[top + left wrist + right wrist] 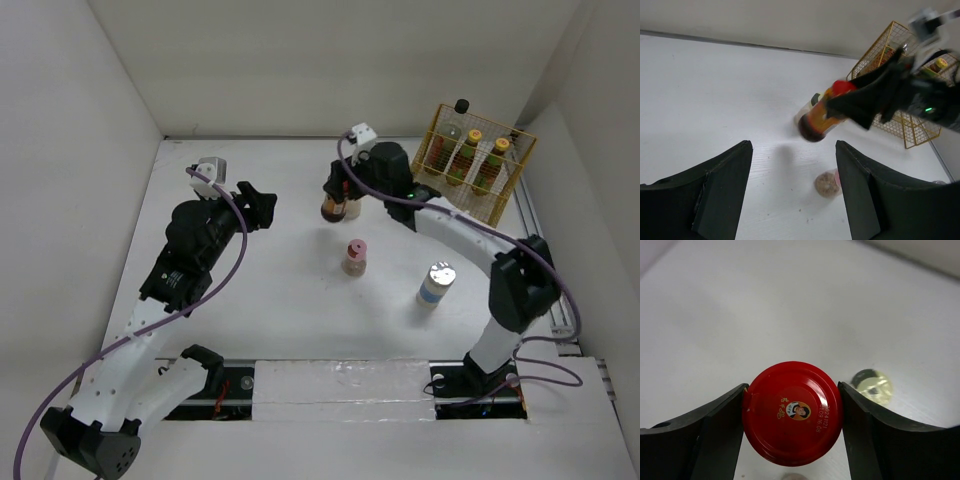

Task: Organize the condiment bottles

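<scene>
Now R gripper (792,386) pinching red-lidded jar (792,412) (by lid); L gripper (793,147) spread, empty.

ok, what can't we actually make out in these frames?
- Red-lidded jar, body: top view, right gripper partly covers it; left wrist, blurred.
- Cream bottle: left wrist, half hidden behind the jar.
- Yellow-capped bottles in basket: top view, labels too small.
- Pink-capped bottle: left wrist, blurred.
</scene>
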